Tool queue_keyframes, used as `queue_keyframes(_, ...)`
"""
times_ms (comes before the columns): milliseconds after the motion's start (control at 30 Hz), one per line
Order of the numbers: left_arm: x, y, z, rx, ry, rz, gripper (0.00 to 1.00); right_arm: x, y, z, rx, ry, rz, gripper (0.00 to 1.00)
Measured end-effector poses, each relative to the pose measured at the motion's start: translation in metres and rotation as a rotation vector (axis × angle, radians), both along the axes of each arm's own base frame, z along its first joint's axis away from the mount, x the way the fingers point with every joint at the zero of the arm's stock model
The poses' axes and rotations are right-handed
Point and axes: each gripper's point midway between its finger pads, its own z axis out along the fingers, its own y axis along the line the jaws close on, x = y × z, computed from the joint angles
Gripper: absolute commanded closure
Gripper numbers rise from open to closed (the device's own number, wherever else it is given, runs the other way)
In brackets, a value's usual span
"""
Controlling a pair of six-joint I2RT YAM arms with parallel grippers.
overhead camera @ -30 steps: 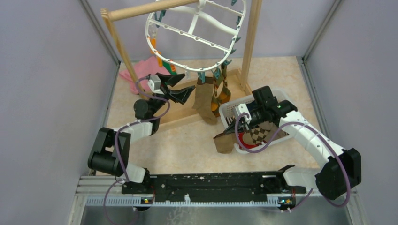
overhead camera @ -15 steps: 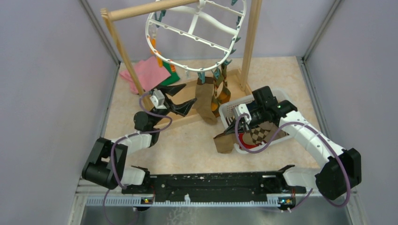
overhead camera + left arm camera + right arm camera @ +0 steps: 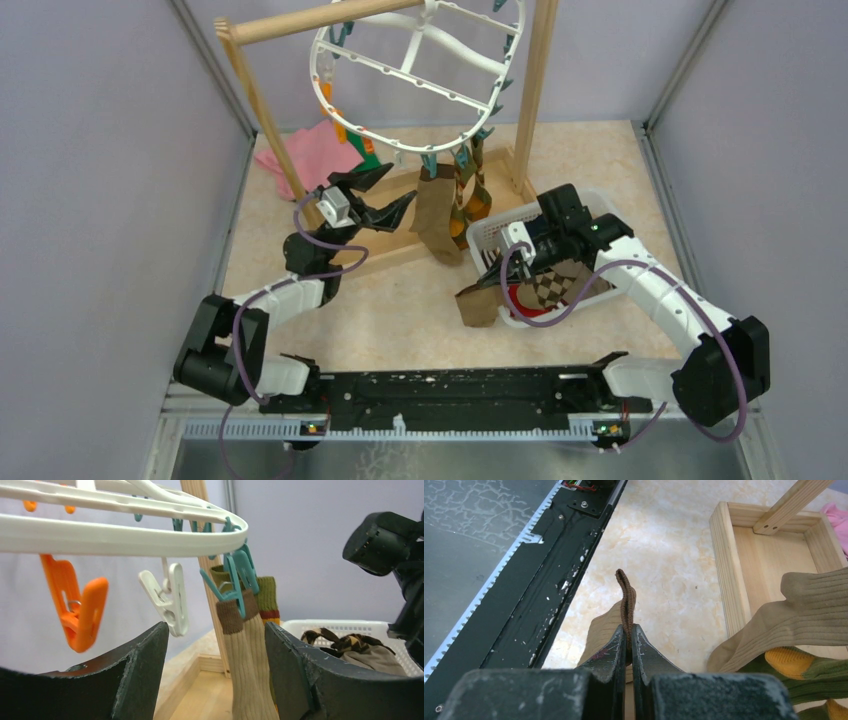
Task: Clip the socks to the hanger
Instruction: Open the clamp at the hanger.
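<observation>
The white ring hanger (image 3: 420, 75) hangs from the wooden rack, and its rim crosses the top of the left wrist view (image 3: 125, 535). A tan sock (image 3: 432, 215) and an olive-and-orange sock (image 3: 468, 200) hang from its teal clips (image 3: 235, 580). My left gripper (image 3: 400, 182) is open and empty just below the rim, with a white clip (image 3: 170, 597) above its left finger and the hanging tan sock (image 3: 250, 665) between its jaws, not touched. My right gripper (image 3: 495, 270) is shut on the brown cuff (image 3: 626, 587) of a second tan sock (image 3: 478, 303), which droops beside the basket.
A white slotted basket (image 3: 590, 205) holds an argyle sock (image 3: 545, 288) and a red sock (image 3: 520, 298). The rack's posts (image 3: 530, 90) and wooden base (image 3: 400, 250) stand under the hanger. A pink cloth (image 3: 315, 155) lies at the back left. An orange clip (image 3: 77, 610) hangs at the left.
My left gripper dipped and pulled back from the pink cloth, then rose toward the hanger's rim by the hanging socks. My right arm and its sock have not moved.
</observation>
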Motion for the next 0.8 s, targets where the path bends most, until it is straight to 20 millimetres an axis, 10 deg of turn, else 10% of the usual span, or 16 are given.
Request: queue_keyframes(800,0.018,0.004,0.050,-0.064,-0.119,0.093,0.33,-0.001,-0.001,-0.001,-0.002,0.001,0.002,1.00)
